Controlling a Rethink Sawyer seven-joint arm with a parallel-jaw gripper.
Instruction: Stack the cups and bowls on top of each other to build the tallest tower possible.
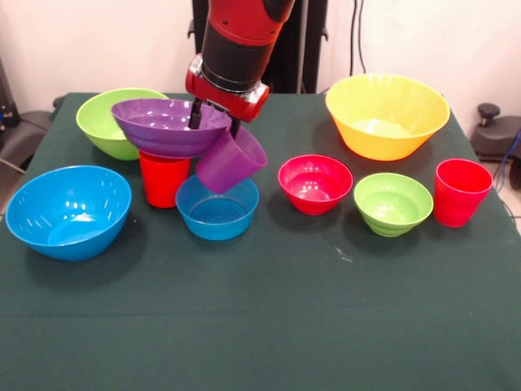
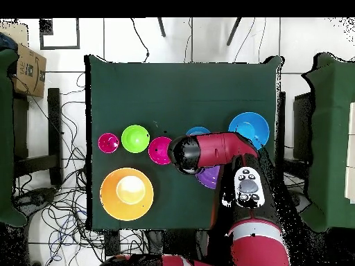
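Dark green table (image 1: 269, 326) with white walls behind, a tiled floor and loose cables all round. Gripper (image 1: 216, 122) pinching the purple cup (image 1: 230, 160), tilted above the small blue bowl (image 1: 216, 208). Purple bowl (image 1: 169, 125) resting on a red cup (image 1: 163, 179).

We see even, bright indoor light from above; soft shadows sit under the bowls on the green table (image 1: 269, 326), and small white glints mark the blue bowl (image 1: 69, 210).
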